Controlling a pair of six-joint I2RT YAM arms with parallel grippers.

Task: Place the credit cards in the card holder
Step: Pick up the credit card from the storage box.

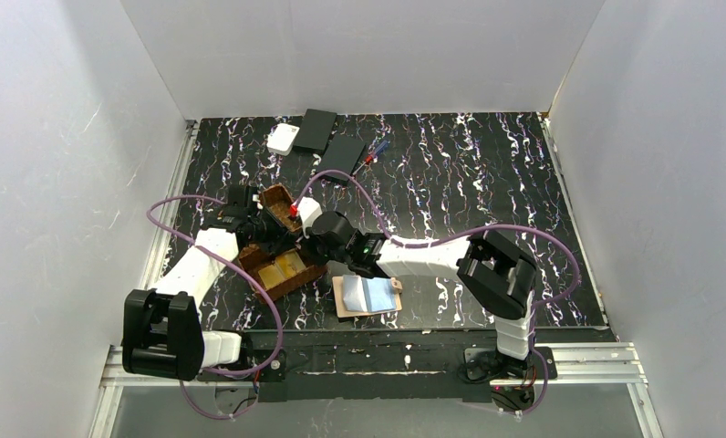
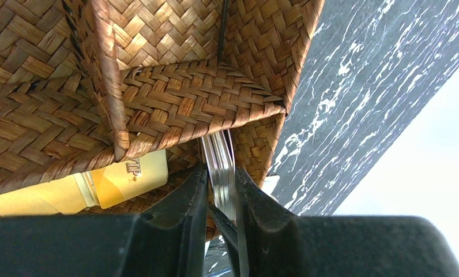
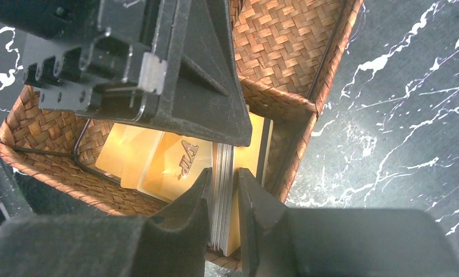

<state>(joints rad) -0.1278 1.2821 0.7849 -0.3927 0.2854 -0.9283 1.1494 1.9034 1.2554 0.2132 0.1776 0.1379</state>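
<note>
On the left, left gripper [image 2: 220,172]: reaching into the near compartment of the woven tray [image 2: 175,98]. Its jaws are pressed against both faces of a stack of credit cards [image 2: 217,153] that stands on edge.
Woven tray: brown and divided, flat on the table between the two arms in the top view. All the cards that can be seen are inside it.
Loose gold cards [image 3: 158,156]: lie flat on the floor of the same compartment, just beside the stack, and neither gripper touches them.
Right gripper [image 3: 224,173]: closed on the same stack from the opposite side, so both tools hold one bundle.
Card holder [image 1: 346,299]: lies open on the table near the right of the tray, well apart from the cards. Its inside shows a bluish sheen, and I cannot tell whether that is a card or only the clear pockets.
Done: probably little. The stack is gripped, but no gold card is in the holder.
Left: lift the stack clear, carry the cards to the holder and slide them into its pockets, then collect the loose ones.
</note>
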